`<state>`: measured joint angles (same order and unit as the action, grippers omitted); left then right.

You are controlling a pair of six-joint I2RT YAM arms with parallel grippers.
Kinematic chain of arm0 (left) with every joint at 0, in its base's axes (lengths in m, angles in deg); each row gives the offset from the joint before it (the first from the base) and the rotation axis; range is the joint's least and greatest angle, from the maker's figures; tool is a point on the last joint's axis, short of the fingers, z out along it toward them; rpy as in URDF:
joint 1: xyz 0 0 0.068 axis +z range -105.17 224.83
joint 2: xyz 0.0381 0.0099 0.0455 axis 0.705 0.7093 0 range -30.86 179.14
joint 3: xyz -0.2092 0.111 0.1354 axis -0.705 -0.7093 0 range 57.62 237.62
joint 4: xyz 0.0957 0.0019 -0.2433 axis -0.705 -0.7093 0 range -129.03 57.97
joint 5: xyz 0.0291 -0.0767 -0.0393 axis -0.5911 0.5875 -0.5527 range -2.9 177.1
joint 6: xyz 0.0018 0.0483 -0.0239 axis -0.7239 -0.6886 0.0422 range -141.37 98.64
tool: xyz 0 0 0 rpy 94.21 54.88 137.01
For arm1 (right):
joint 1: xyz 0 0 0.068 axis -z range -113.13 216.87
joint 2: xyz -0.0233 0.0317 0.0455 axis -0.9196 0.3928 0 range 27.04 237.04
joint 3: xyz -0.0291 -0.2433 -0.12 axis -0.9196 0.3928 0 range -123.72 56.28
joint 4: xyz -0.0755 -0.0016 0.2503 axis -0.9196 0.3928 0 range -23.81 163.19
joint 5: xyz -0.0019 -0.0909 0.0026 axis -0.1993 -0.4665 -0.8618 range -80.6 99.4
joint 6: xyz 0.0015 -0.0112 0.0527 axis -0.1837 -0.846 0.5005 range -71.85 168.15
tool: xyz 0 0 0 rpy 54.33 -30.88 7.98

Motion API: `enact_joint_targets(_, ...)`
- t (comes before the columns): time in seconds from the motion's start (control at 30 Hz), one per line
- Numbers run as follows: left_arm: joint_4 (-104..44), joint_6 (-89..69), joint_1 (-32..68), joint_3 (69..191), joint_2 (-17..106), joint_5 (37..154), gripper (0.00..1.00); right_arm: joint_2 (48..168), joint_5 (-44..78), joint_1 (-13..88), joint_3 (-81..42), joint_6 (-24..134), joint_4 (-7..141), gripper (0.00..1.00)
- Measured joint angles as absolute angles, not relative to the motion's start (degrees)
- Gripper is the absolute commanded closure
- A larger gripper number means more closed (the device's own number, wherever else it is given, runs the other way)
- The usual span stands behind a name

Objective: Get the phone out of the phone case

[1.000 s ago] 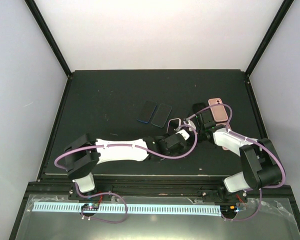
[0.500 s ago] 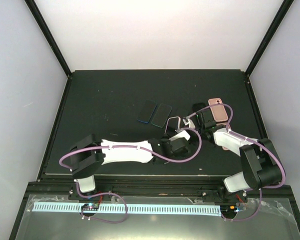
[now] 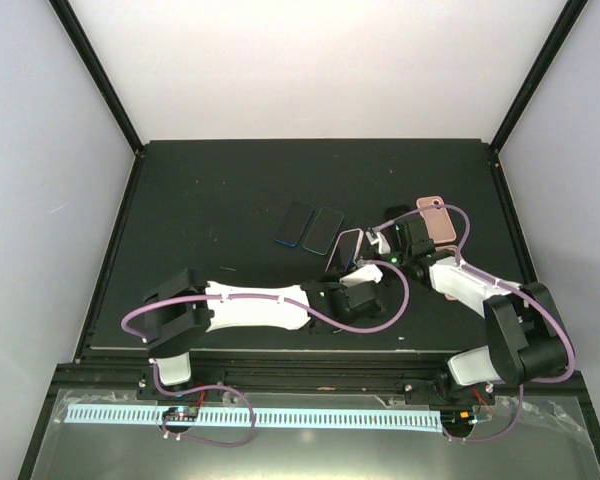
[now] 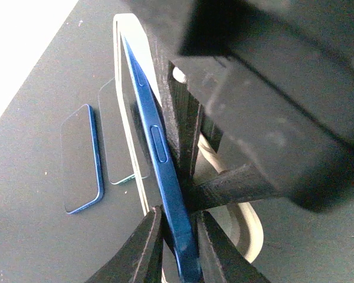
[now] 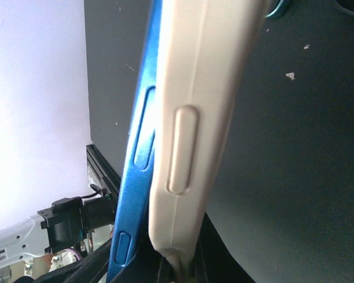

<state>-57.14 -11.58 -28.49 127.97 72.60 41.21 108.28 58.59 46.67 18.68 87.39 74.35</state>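
Looking down through the top camera, I see both arms meet near the middle of the black table [image 3: 210, 190]. They hold the phone [image 4: 156, 141] and the phone case [image 5: 194, 118] up between them, on edge, off the table.

The left gripper [image 4: 180, 236] is pinched narrow on the near end of the blue phone. One finger presses each flat side. The right gripper [image 5: 165, 262] is closed tight on the cream phone case, and the bottom edge of the case goes down between its fingers.

The phone is only part way out of the case. In the left wrist view, the far end of the phone meets the cream rim. The near end leans away from it, and I can see into the hollow of the case behind the phone. In the right wrist view, the blue side with its buttons runs right along the cream side of the case, touching it.

Two more phones lie flat on the table, side by side: a dark blue phone [image 3: 295, 223] and a teal phone [image 3: 324, 229]. A pink phone [image 3: 437, 218] lies flat just past the right arm.
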Motion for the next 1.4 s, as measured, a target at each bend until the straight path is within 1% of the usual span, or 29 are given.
enact_joint_targets(0.37, -51.9, -12.3, -28.1, 123.0, 65.7, 41.7, 0.98, 105.0, 57.7, 46.0, 16.8, 82.9, 77.1, 0.99)
enact_joint_targets(0.73, -49.5, -10.8, -24.0, 118.7, 54.2, 51.3, 0.98, 100.6, 57.0, 44.6, 13.9, 79.4, 78.9, 0.99)
enact_joint_targets(0.93, -50.3, -9.0, -18.7, 114.5, 42.9, 53.8, 0.98, 102.2, 48.1, 47.1, 13.7, 76.5, 83.8, 0.99)
enact_joint_targets(1.03, -49.6, -8.0, -16.9, 112.6, 38.4, 56.0, 0.98, 102.1, 46.4, 47.8, 13.7, 75.8, 84.5, 0.99)
enact_joint_targets(1.23, -48.9, -6.7, -12.3, 107.7, 36.6, 57.5, 0.98, 101.0, 43.3, 48.6, 13.7, 73.0, 85.7, 0.99)
enact_joint_targets(1.33, -52.4, -4.7, -10.1, 107.1, 37.7, 54.5, 0.98, 99.4, 42.7, 50.5, 13.5, 69.2, 86.4, 0.99)
enact_joint_targets(1.4, -56.5, -3.2, -8.7, 109.2, 40.5, 51.2, 0.98, 98.8, 43.2, 52.3, 12.6, 65.2, 87.3, 0.99)
